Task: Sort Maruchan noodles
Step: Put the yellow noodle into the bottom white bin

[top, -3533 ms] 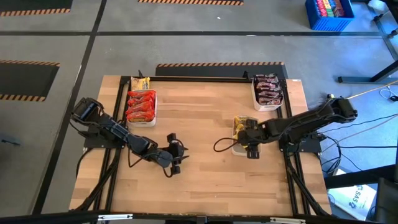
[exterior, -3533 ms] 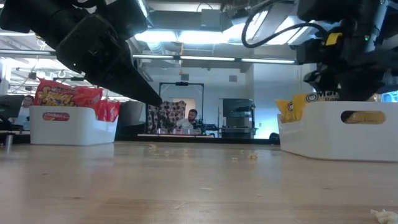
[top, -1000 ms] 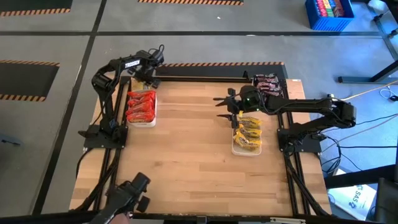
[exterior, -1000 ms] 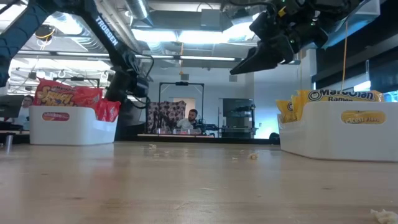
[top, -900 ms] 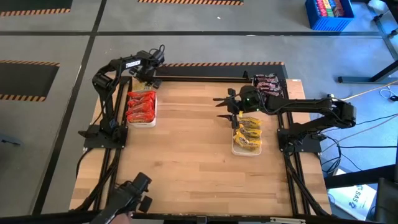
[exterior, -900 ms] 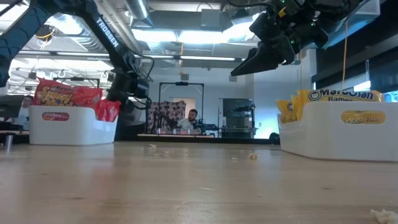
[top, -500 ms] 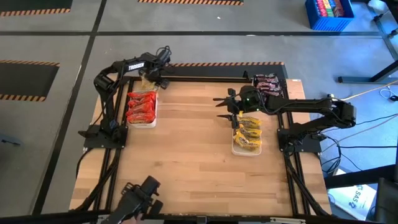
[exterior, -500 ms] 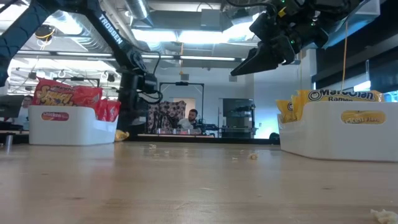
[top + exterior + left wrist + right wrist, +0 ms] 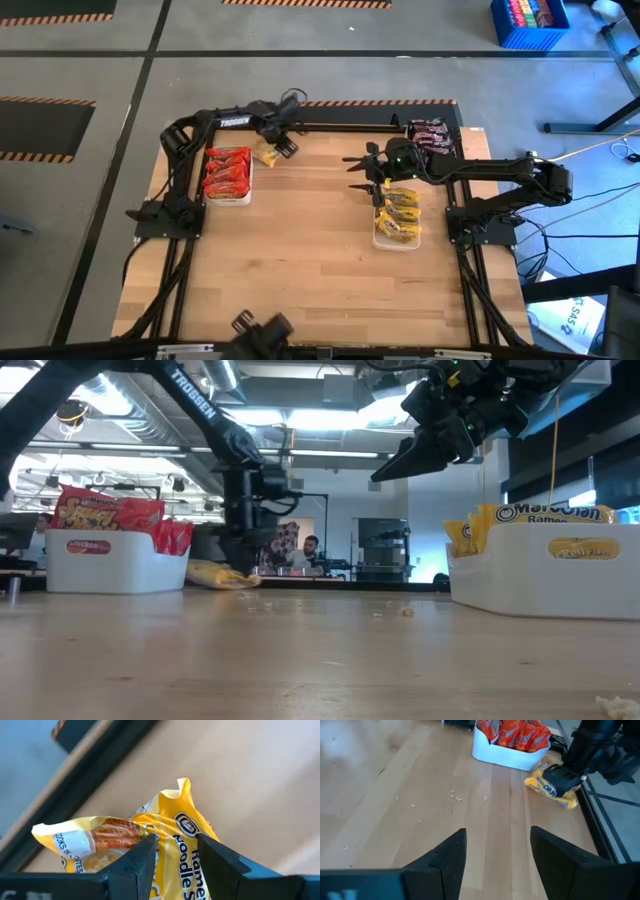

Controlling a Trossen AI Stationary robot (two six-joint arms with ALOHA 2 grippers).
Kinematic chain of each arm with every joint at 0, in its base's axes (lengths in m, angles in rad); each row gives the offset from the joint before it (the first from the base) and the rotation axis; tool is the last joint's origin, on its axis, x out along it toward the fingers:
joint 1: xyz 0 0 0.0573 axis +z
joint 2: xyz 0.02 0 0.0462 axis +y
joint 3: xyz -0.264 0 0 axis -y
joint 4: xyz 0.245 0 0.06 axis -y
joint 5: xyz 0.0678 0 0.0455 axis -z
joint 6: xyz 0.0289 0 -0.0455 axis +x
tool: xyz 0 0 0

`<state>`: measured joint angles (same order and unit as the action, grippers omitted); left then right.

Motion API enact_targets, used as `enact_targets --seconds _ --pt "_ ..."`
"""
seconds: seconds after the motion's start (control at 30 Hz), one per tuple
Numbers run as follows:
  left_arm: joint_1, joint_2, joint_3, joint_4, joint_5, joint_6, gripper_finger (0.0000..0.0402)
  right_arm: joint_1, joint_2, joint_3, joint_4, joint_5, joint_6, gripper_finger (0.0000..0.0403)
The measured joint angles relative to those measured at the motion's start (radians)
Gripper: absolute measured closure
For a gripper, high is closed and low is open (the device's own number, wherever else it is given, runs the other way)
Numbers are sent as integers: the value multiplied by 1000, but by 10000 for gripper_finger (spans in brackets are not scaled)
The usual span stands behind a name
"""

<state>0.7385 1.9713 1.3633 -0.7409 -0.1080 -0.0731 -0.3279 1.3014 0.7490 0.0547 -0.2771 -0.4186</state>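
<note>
Left wrist view: the left gripper [image 9: 172,855] is part open over a yellow noodle packet [image 9: 150,835], one dark finger [image 9: 137,862] on each side of the crinkled wrapper, with the wooden table [image 9: 260,780] just under it. From above, this gripper [image 9: 278,141] sits at the far edge of the table, and the yellow packet [image 9: 266,156] under it lies just beside a white tray [image 9: 245,185] full of red-orange packets [image 9: 226,170]. In the low view the packet [image 9: 222,574] rests on the tabletop below the gripper, right by that tray [image 9: 110,565].

Across the table from it, well apart, the right gripper [image 9: 362,172] hangs above the boards with its fingers spread and nothing between them; its wrist view shows both fingers [image 9: 445,862] wide over bare wood strewn with crumbs [image 9: 455,796], facing the left gripper [image 9: 560,777] and its packet [image 9: 552,790]. Just beside the right gripper, on the side away from the left one, stands a white tray of yellow packets [image 9: 400,212]. Farther back from it, at the table's far edge, is a tray of dark brown packets [image 9: 430,142].

Beyond the table, in the low view, a person [image 9: 309,552] sits in the room behind.
</note>
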Motion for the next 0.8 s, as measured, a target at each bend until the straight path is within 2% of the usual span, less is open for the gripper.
enact_targets --seconds 0.27,0.47,0.63,0.8 --pt "-218 2 -1 41 4 -7 260 1 0 0 -15 -1 115 204" --pt "-394 2 -1 54 3 -94 260 33 0 1 -122 -36 191 204" --pt "-552 2 -2 84 2 -191 260 153 0 0 -160 47 226 204" --pt "-688 -19 -6 60 -65 -272 260 275 0 0 -161 157 265 204"
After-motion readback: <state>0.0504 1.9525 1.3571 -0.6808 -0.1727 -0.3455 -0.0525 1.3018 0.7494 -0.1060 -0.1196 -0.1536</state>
